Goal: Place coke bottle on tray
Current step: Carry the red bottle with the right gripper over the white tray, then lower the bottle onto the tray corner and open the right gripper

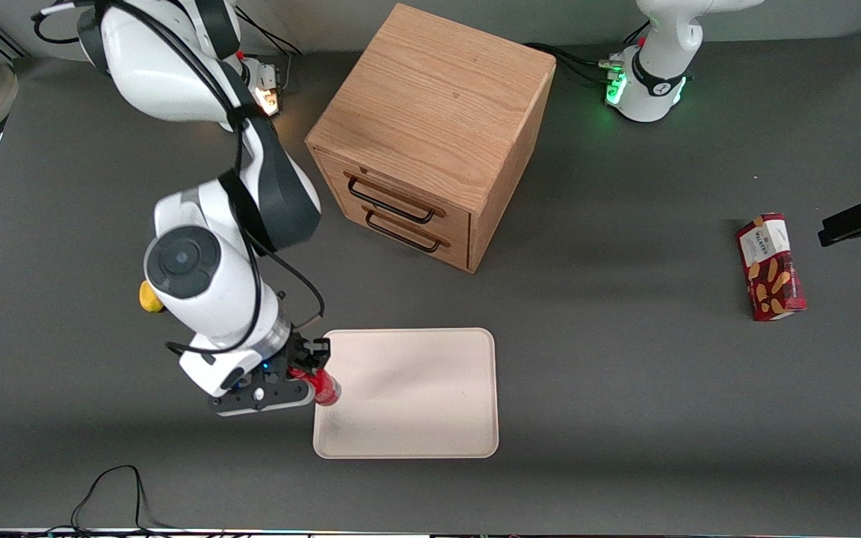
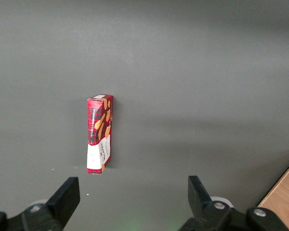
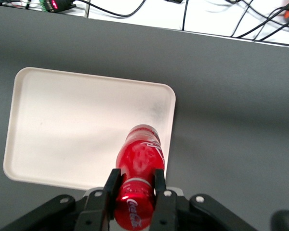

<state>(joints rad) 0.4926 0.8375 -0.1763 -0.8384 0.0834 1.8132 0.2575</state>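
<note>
- Gripper (image 1: 309,377) fingers (image 3: 111,185) clamp our coke bottle (image 3: 138,175) above the tray (image 1: 430,433) edge nearest the working arm.
- We should carry it inward over the tray, lower gently, then release.

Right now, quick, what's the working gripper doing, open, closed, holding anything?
Gripper: closed on the coke bottle, holding it over the edge of the tray at the working arm's end.

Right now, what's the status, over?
Gripper shut on coke bottle, at the tray edge. Bottle held above tray, not released. Nothing in the way.
</note>
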